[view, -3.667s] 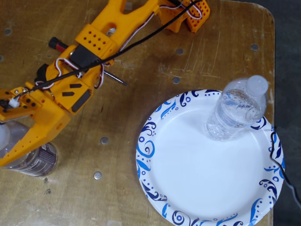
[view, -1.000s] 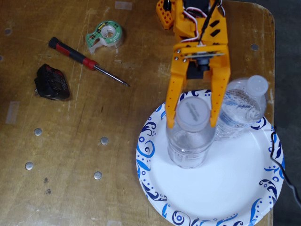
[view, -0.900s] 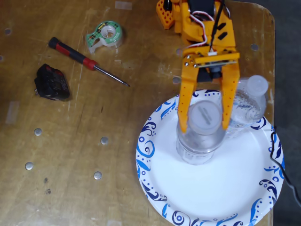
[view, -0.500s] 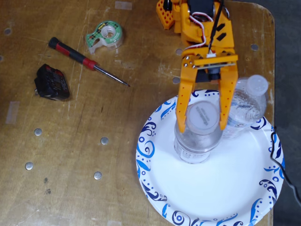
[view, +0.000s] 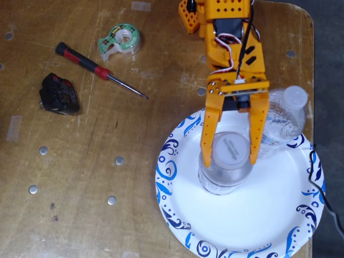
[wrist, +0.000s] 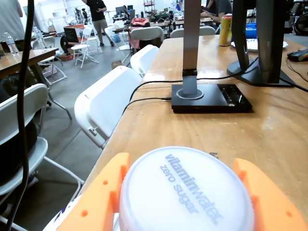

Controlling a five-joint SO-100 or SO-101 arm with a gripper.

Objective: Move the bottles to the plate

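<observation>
In the fixed view a clear bottle (view: 226,174) stands upright on the white plate with blue swirls (view: 258,215), left of its middle. My orange gripper (view: 230,159) reaches in level from the picture's top edge, one finger on each side of the bottle's top, closed against it. In the wrist view the bottle's whitish cap (wrist: 185,192), printed "vitaminwater zero sugar", fills the space between my gripper's (wrist: 185,204) two orange fingers. A second clear bottle (view: 282,118) lies on its side by my left finger, over the plate's upper right rim, cap pointing away. I cannot see either label.
On the wooden table left of the plate lie a tape dispenser (view: 121,40), a red-handled screwdriver (view: 97,69) and a small black device (view: 59,94). The table's right edge runs close to the plate. In the wrist view a black stand base (wrist: 211,98) and folding chairs (wrist: 108,103) lie ahead.
</observation>
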